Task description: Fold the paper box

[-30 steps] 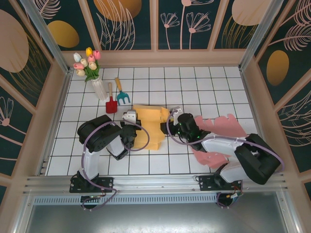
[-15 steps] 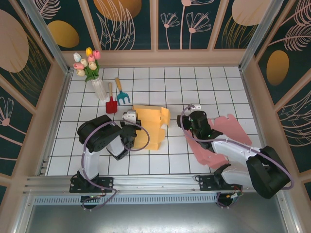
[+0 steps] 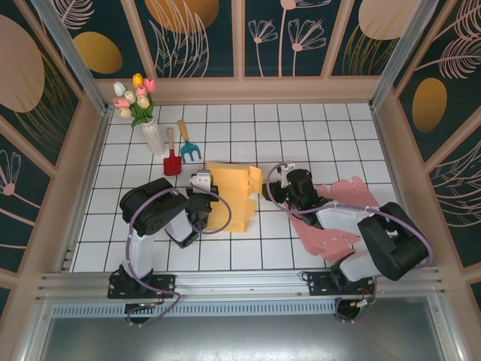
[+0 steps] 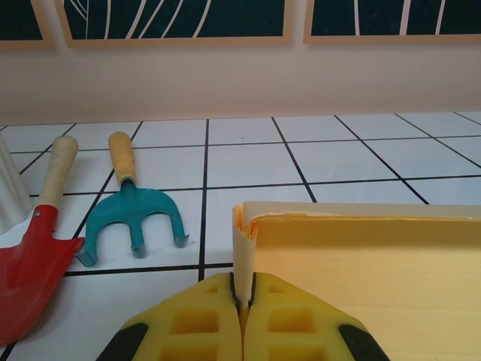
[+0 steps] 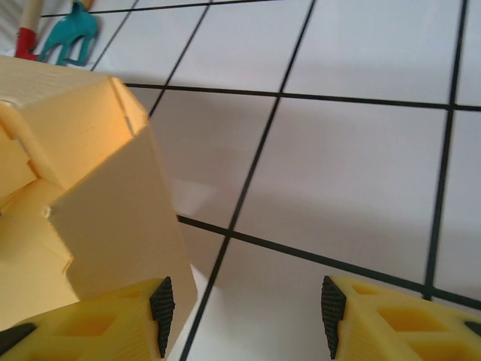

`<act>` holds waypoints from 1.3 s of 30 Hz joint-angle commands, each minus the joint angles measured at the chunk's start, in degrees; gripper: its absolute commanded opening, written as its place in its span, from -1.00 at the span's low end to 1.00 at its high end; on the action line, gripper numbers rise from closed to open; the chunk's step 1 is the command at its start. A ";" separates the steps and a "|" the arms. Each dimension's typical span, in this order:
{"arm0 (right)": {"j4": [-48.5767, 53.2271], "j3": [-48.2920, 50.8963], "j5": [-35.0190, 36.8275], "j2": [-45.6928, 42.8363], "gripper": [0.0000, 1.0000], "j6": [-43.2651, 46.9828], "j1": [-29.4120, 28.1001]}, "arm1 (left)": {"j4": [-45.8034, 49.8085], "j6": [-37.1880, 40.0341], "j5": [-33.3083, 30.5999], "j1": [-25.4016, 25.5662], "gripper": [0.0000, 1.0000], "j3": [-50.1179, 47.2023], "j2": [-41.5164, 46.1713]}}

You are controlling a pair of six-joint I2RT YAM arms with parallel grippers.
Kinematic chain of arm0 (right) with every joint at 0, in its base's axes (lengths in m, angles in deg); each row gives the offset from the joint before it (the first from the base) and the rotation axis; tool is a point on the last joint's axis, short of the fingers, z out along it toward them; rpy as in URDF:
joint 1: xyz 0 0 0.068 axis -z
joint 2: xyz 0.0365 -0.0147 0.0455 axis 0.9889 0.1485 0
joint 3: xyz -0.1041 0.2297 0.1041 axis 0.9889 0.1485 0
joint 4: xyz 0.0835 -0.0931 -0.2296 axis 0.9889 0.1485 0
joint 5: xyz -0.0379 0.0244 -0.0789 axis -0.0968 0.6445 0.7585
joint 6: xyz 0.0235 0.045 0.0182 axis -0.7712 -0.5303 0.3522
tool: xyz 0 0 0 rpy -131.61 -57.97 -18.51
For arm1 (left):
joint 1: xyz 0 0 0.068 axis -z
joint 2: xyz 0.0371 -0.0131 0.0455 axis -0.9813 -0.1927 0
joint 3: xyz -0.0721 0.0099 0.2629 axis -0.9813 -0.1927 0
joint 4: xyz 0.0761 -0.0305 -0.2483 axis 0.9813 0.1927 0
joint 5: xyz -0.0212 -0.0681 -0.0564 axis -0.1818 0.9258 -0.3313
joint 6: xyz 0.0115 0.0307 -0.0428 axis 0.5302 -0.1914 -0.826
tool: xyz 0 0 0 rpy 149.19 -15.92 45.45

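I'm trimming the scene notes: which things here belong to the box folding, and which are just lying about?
In use: yellow paper box, left pincer shut on its edge, right pincer open beside it.
Lying about: pink card sheets, red shovel, teal rake, tulip vase.

The left arm (image 3: 154, 214) sits folded at the left side of the paper box (image 3: 229, 199), elbow up, wrist turned in toward the box's far-left corner. The left gripper (image 4: 242, 295) is closed, its 2 yellow fingers (image 4: 199, 316) pinching the box's upright wall between them. The right arm (image 3: 361, 226) lies low and stretched toward the box's right edge. The right gripper (image 5: 245, 304) is spread wide, 1 finger just beside the box's side flap, the other well clear of it.
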 commanded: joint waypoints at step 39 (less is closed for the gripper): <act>0.18 -15.06 11.39 17.54 0.08 3.34 -10.87 | -8.85 2.49 2.19 1.12 -1.00 -1.18 -3.92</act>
